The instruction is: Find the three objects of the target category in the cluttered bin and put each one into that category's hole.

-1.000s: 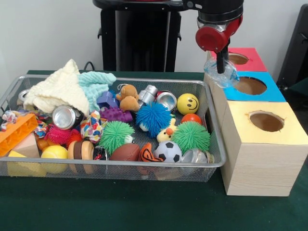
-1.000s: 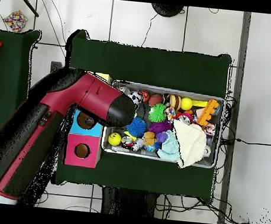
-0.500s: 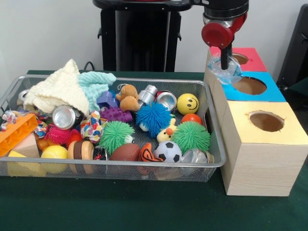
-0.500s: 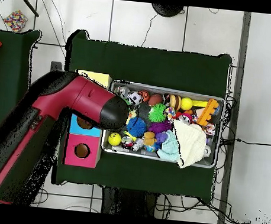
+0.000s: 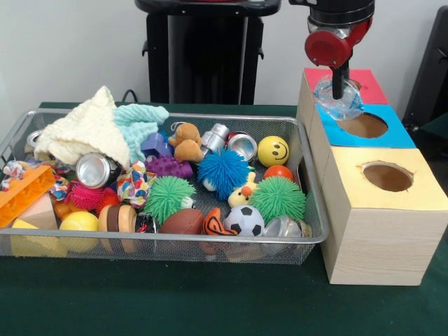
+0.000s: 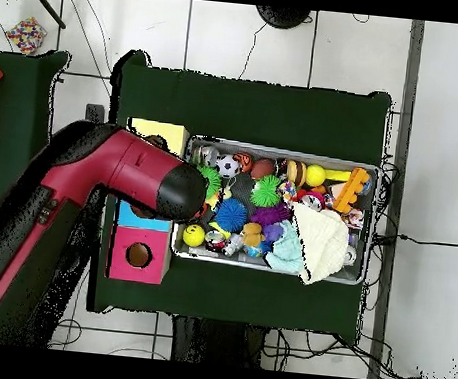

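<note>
My gripper (image 5: 339, 92) hangs over the seam between the red box (image 5: 367, 85) and the blue box (image 5: 395, 131), shut on a crumpled clear plastic bottle (image 5: 334, 103). The bottle hides most of the red box's hole and sits just left of the blue box's hole (image 5: 365, 125). Another clear plastic piece (image 5: 285, 227) lies in the wire bin (image 5: 168, 242) at its front right corner. Silver cans (image 5: 96, 169) (image 5: 243, 145) lie among the toys. In the overhead view the arm's head (image 6: 178, 191) covers the gripper and most of the blue box (image 6: 128, 216).
The yellow box (image 5: 413, 199) with its open hole (image 5: 387, 176) stands nearest the camera. The bin also holds spiky balls, a smiley ball (image 5: 273, 150), a soccer ball (image 5: 244, 220), a cream cloth (image 5: 87, 129) and orange blocks (image 5: 24, 190). The overhead view shows the red box (image 6: 136, 256).
The gripper has carried the plastic bottle rightward in the front view, from above the bin's right edge to over the red and blue boxes. The bin's contents have not shifted.
</note>
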